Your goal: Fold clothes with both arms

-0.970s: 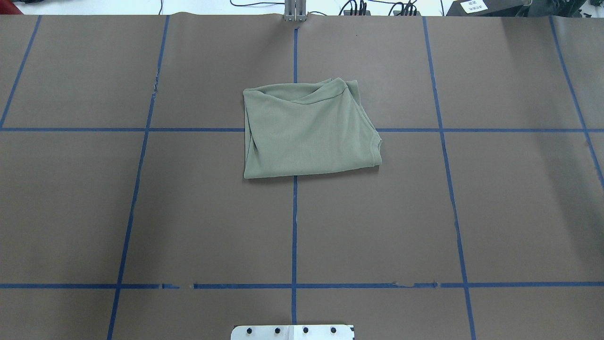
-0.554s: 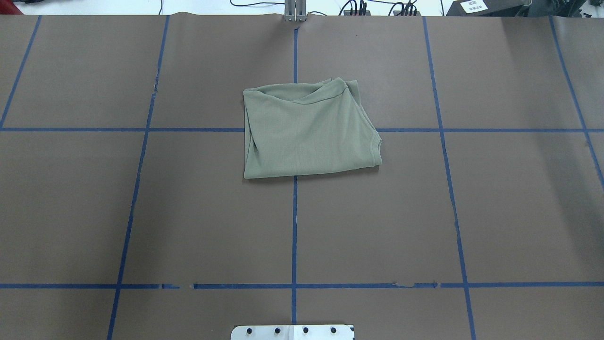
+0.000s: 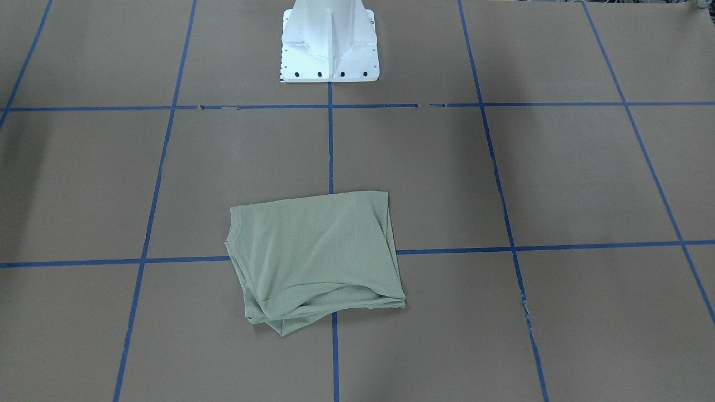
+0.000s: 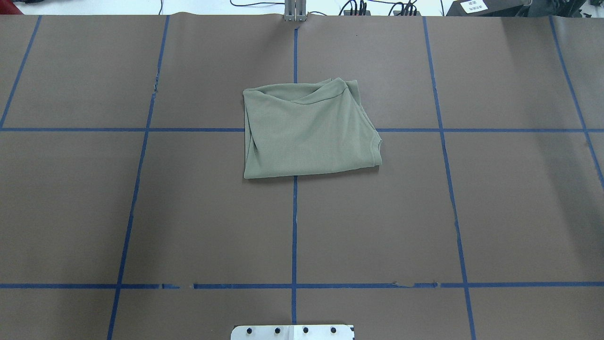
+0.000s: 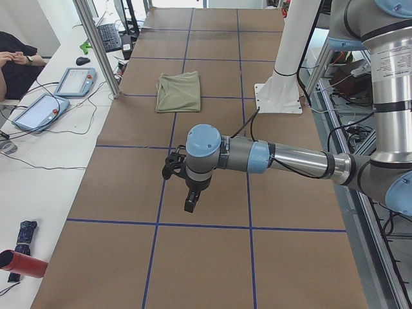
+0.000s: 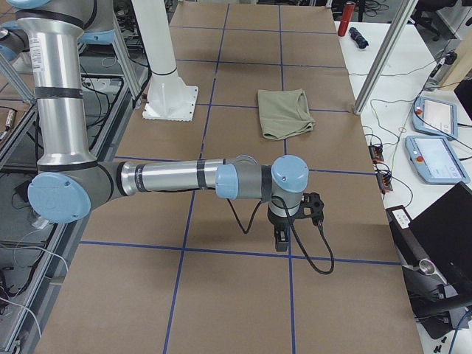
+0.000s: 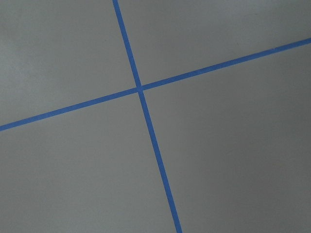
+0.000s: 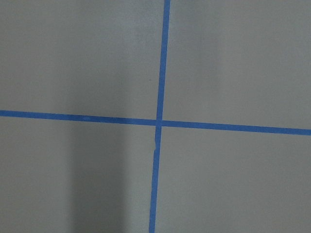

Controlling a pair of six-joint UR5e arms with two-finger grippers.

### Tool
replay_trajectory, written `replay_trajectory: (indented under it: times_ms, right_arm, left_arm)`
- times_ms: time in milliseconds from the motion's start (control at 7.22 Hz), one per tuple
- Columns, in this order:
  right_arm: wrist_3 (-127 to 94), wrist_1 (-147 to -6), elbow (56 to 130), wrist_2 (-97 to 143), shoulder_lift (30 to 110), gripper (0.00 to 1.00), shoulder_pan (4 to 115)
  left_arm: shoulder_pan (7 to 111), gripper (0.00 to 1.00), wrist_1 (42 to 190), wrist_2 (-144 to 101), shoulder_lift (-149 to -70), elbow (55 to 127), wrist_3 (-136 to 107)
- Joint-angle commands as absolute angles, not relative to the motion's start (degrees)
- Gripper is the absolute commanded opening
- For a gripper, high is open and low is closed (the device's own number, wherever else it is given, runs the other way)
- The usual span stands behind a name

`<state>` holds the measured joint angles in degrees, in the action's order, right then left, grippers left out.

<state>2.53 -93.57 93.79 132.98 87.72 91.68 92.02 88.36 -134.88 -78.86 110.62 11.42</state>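
Note:
The pale sage-green shirt (image 4: 306, 132) lies folded into a rough rectangle at the middle of the brown table, with its ribbed neckline at the far edge. It also shows in the front-facing view (image 3: 313, 257) and both side views (image 5: 179, 91) (image 6: 284, 112). No gripper touches it. My left gripper (image 5: 190, 199) hangs over bare table well away from the shirt, toward the table's left end. My right gripper (image 6: 280, 240) hangs over bare table toward the right end. Both show only in the side views, so I cannot tell whether they are open or shut. The wrist views show only brown paper and blue tape.
The white pedestal (image 3: 329, 44) stands at the robot's side of the table. Blue tape lines (image 4: 294, 226) grid the brown table. Tablets (image 5: 74, 80) (image 6: 435, 158), cables and a seated person (image 5: 13, 61) are beyond the far edge. A metal post (image 5: 96, 45) stands at that edge.

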Motion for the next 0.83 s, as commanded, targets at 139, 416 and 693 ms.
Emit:
replay_trajectory:
  times_ms: [139, 416, 693]
  right_arm:
    - [1.50, -86.93, 93.69, 134.55, 92.54, 1.00, 91.67]
    - [-5.52, -86.83, 95.87, 135.53, 92.55, 1.00, 89.75]
    - [-5.54, -86.75, 96.06, 135.35, 92.90, 1.00, 89.56]
  left_arm:
    - [92.02, 1.00, 88.42, -134.91, -78.84, 110.65, 11.42]
    - [92.02, 1.00, 88.42, -134.91, -78.75, 110.65, 11.43]
    - [92.02, 1.00, 88.42, -134.91, -78.75, 110.74, 11.43]
